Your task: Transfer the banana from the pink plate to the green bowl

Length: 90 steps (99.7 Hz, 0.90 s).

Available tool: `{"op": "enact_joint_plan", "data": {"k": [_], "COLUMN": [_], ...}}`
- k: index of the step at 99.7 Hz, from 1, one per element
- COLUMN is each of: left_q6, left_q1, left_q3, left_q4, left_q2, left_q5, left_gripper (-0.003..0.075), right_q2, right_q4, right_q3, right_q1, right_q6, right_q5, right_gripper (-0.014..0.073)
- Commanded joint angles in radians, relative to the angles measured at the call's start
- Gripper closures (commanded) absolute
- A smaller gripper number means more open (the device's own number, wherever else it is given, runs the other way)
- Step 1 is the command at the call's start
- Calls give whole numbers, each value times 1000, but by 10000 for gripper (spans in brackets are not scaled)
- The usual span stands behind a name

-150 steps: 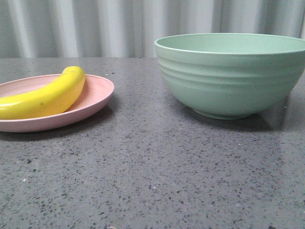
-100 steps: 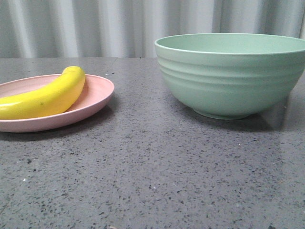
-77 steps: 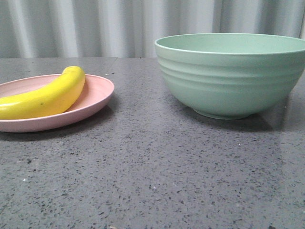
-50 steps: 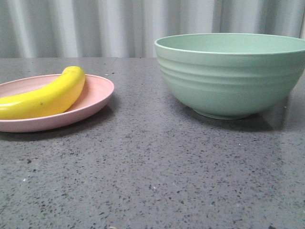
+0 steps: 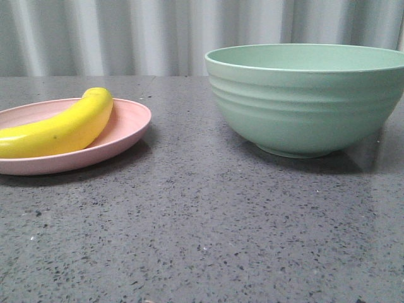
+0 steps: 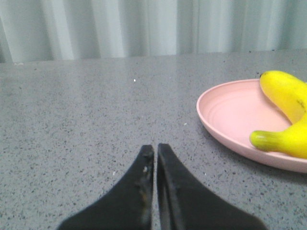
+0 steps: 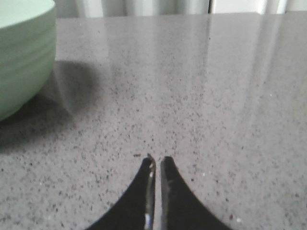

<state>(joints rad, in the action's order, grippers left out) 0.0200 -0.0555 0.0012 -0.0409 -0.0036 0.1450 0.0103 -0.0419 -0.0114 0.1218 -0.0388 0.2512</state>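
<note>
The yellow banana [image 5: 60, 129] lies on the pink plate [image 5: 129, 126] at the left of the grey table. The green bowl [image 5: 306, 98] stands upright at the right, apart from the plate; its inside is hidden from the front. In the left wrist view my left gripper [image 6: 156, 147] is shut and empty, low over bare table, with the plate [image 6: 230, 112] and banana [image 6: 288, 115] off to one side. In the right wrist view my right gripper [image 7: 158, 159] is shut and empty over bare table, the bowl [image 7: 21, 52] off to one side. Neither gripper shows in the front view.
The speckled grey tabletop [image 5: 202, 227] stretches between and in front of plate and bowl. A pale pleated curtain [image 5: 145, 35] closes the back of the scene behind the table's far edge.
</note>
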Motion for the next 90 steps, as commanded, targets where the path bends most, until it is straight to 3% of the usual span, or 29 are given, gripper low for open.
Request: {"op": "enact_joint_plan", "data": {"k": [1,16,90], "left_q6": [-8,-8,-8], "left_q1": [4,4,4], "left_q3": [10,10,8], "left_q4": [-1,-1,-1], "left_q2": [-28,-28,-28], "left_q5": [-97,-107,-164], "left_gripper": [741,741,741], "right_q2": [24,24,22], "right_q4": [-13,-13,-13], "right_q3": [-20,-20,-20], "right_q1": [8,8,8], "right_q6": [8,8,8], "right_q5": [-132,-251,-238], "right_gripper": [664,664,664]}}
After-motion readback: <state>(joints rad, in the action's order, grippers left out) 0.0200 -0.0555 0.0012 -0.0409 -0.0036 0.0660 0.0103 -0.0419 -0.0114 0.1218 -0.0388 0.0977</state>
